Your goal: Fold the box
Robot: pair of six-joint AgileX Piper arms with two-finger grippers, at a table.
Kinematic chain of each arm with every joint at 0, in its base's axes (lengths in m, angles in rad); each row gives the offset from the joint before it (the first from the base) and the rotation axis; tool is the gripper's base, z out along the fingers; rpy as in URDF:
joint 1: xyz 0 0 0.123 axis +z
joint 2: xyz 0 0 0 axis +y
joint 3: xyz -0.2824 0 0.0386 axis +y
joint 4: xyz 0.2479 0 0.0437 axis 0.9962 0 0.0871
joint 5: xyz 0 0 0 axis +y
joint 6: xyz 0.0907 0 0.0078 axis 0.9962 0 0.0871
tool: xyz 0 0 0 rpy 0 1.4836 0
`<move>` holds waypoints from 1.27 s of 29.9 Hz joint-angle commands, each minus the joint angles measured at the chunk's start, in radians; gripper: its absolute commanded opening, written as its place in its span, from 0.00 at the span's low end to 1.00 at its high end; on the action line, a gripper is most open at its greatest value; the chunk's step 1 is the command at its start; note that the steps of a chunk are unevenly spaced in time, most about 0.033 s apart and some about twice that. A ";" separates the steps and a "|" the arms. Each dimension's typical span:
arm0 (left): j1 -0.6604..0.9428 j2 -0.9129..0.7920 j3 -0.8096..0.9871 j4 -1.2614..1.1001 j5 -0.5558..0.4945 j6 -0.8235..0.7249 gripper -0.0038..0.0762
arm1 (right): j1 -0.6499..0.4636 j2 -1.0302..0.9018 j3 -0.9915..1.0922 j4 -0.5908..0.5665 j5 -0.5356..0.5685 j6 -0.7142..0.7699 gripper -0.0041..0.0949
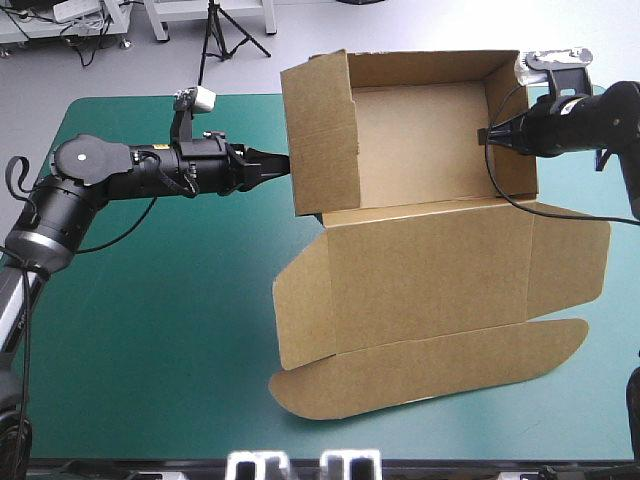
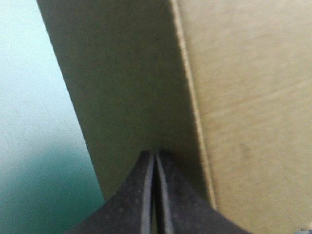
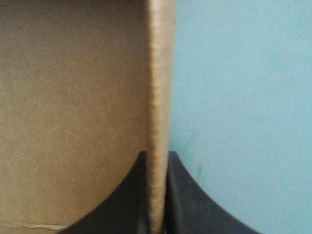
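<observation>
Box: lay on the teal-green cover, tray walls raised, lid flat on the tray's near side.
Left gripper: was clenched and empty, tip against the tray's left wall from outside.
Right gripper: pinched the tray's right wall.
Technique: bracing both walls evenly seemed wise, so that neither splayed.

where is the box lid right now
In the high view the lid lies flat on the teal-green cover, right of centre, on the near side of the tray.
</observation>
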 commanded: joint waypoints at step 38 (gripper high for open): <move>-0.005 -0.041 -0.031 -0.150 0.022 0.004 0.40 | 0.003 -0.039 -0.027 0.023 -0.042 -0.001 0.04</move>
